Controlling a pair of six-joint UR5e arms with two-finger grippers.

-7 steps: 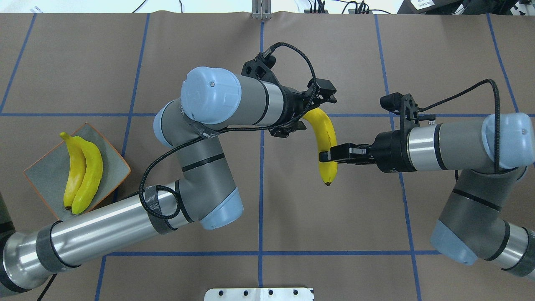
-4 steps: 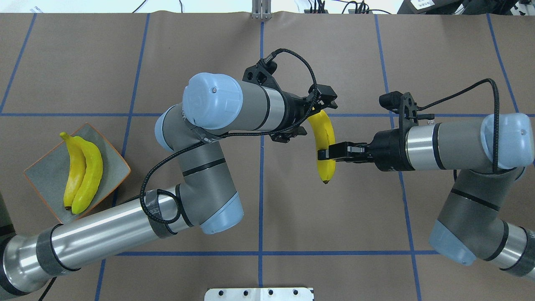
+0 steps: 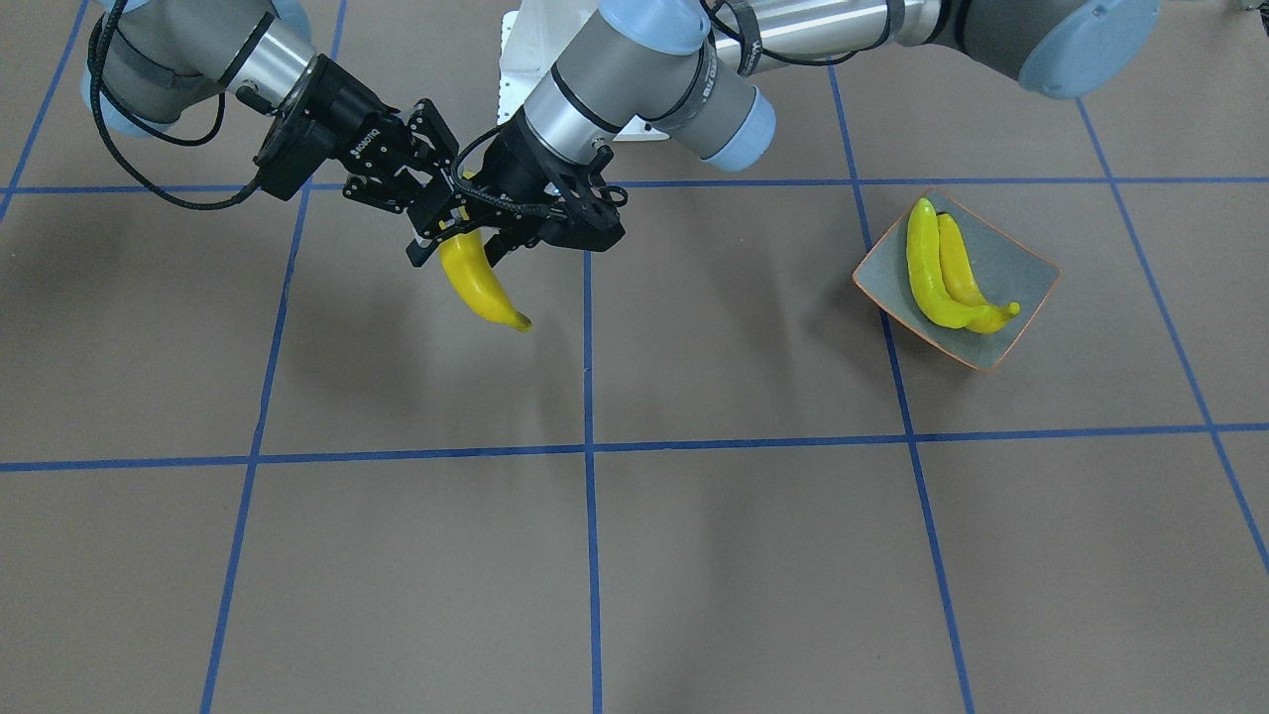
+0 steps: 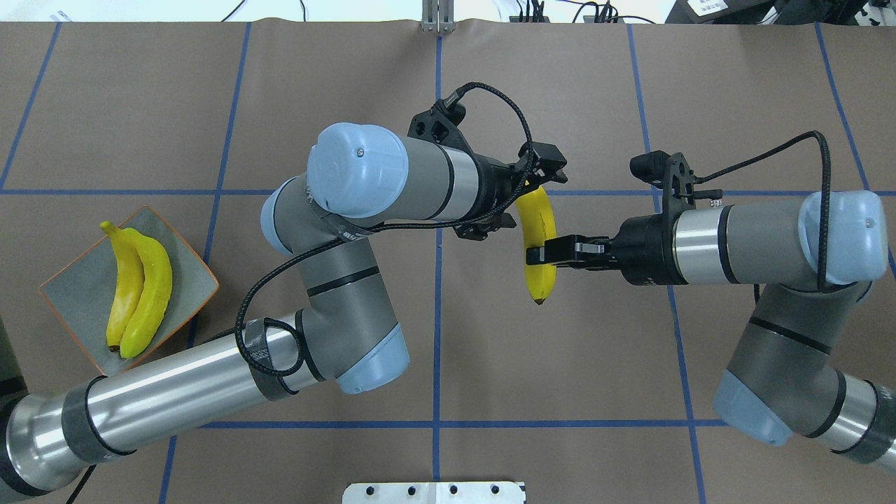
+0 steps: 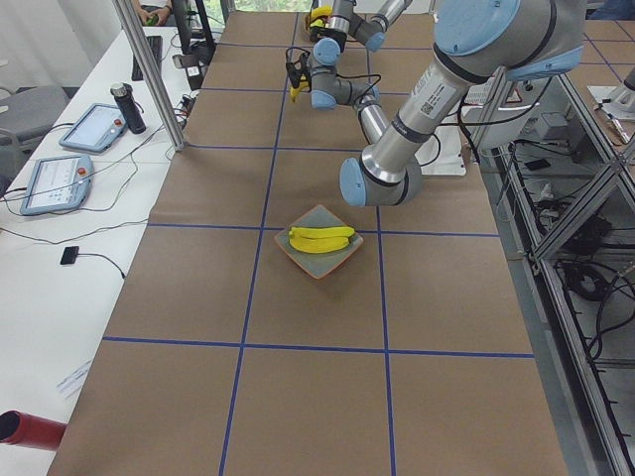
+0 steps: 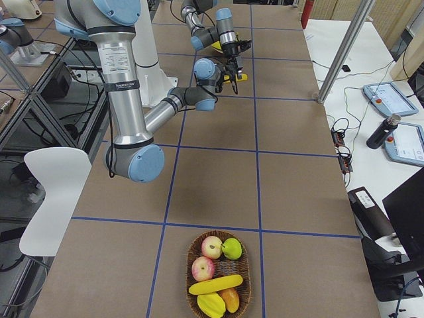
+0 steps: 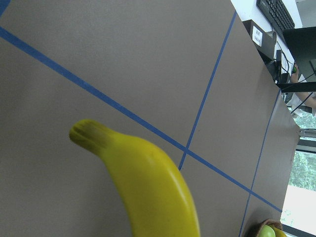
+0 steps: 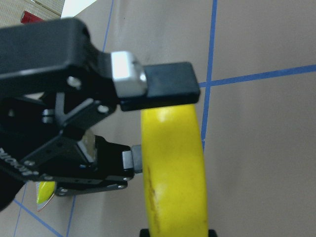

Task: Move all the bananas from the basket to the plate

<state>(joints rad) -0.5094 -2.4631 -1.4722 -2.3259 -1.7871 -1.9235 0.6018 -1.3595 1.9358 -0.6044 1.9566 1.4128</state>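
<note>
**Setting.** Bench (image 4: 560,364) covered in brown paper and ruled into squares by blue tape lines (image 4: 437,364). A white side table (image 5: 40,268) with handheld screens runs along the edge away from the robot.

**1. plate** (image 4: 77,294). Grey-green, squarish, thin orange rim. It lies flat on the bench, turned cornerwise to the tape lines.

**2. plated bananas** (image 4: 150,294). Two, yellow, lying on the plate side by side and touching along their length.

**3. held banana** (image 4: 540,280). Yellow, with a dark tip pointing toward the robot. It is up in the air, clear of the bench and well apart from the plate, on the robot's right of it. It hangs tilted, stem end lowest.

**4. right gripper** (image 4: 535,253). Closed on the held banana about mid-length. The wrist view shows one fingertip on either side of it.

**5. left gripper** (image 4: 532,185). At the held banana's other end, on the side nearer the plate. The jaws stand either side of the fruit, and one pad (image 8: 131,160) lies against its flank. Whether they clamp it cannot be told.

**6. basket** (image 6: 192,265). Oval wicker, farther from the plate than the held banana, at the opposite end of the bench. It holds the basket banana (image 6: 215,285), which lies across the other fruit: two reddish apples (image 6: 202,268), a green one (image 6: 232,248) and more below.
</note>
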